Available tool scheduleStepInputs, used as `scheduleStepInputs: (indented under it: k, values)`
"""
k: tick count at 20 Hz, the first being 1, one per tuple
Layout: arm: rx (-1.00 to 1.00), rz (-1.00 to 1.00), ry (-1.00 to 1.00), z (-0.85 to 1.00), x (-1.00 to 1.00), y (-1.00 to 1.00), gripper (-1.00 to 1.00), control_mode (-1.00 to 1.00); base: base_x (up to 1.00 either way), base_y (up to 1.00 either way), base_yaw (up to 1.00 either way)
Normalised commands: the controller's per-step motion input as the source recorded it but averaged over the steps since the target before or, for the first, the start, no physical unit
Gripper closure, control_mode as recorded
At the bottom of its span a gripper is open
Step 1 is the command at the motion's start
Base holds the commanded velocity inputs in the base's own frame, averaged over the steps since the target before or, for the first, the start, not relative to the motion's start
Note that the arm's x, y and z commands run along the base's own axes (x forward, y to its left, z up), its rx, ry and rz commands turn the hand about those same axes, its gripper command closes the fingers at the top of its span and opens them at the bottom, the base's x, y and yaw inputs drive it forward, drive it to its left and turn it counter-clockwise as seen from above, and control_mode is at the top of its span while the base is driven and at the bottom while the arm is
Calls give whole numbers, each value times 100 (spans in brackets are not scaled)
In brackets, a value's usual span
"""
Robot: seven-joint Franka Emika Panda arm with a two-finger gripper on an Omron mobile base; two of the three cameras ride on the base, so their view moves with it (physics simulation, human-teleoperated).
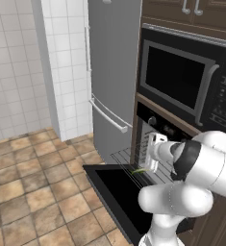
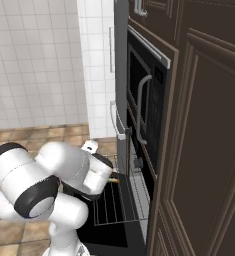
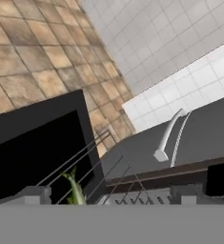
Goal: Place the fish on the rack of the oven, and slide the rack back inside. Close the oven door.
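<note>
Two jaws stood spread on the gripper (image 3: 108, 195), the fish (image 3: 75, 189) lying between them on the pulled-out rack (image 3: 92, 164). Backing straight away would likely avoid dragging it before pushing.

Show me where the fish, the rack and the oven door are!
fish (image 1: 140, 170), left base view, its green body.
rack (image 2: 109, 205), right base view, its bare wire bars.
oven door (image 1: 118, 192), left base view, its dark glass window.

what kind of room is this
A home kitchen, most likely, and a rendered one: a black built-in oven with its door dropped open and a wire rack pulled out, a microwave above it, a tall grey fridge alongside, tiled walls.
</note>
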Motion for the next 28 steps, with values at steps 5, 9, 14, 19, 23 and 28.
scheduleStepInputs:
  k: [5, 9, 14, 19, 23, 28]
  values:
    - [-12, 0, 18, 17, -1, 87, -100, -100, 0, 0, 0]
    - [-14, 0, 11, 21, -16, 66, -100, -100, 0, 0, 0]
    - [-14, -1, 13, 4, -5, 45, -100, -100, 0, 0, 0]
    - [-11, -10, 21, 4, 0, 4, -100, -100, 0, 0, 0]
    - [-13, -6, 24, 0, 8, 0, -100, -100, 0, 0, 0]
    - [-15, 0, 23, -4, 31, 0, -100, -100, 0, 0, 0]
